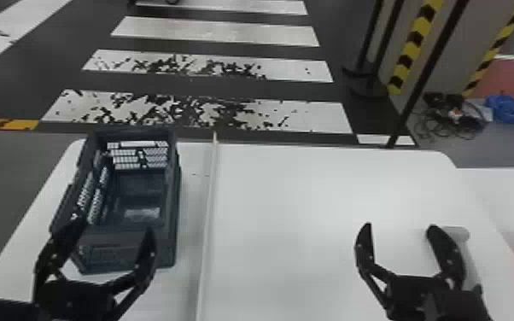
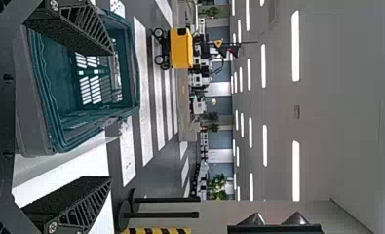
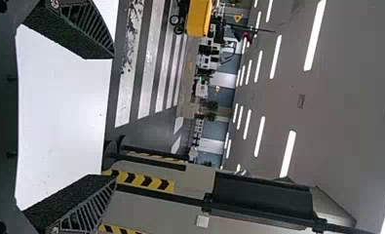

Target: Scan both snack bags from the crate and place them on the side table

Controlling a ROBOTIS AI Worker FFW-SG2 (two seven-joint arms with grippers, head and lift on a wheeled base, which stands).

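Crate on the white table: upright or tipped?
Upright: the crate rests base-down on the white table, its open top facing up.

A white table point(image 1: 290, 205) stands nearest, at six o'clock; beyond it dark floor point(image 1: 269, 89) stretches to twelve, crossed by white stripes point(image 1: 226, 34), the nearer ones flaking; a yellow floor band point(image 1: 4, 124) lies at ten; black posts point(image 1: 369, 32) and a grey wall point(image 1: 461, 59) with yellow-and-black strips point(image 1: 414, 40) rise at one; strip lights point(image 2: 296, 170) glow along a pale ceiling point(image 2: 326, 107); green plants point(image 2: 217, 185) stand far off.
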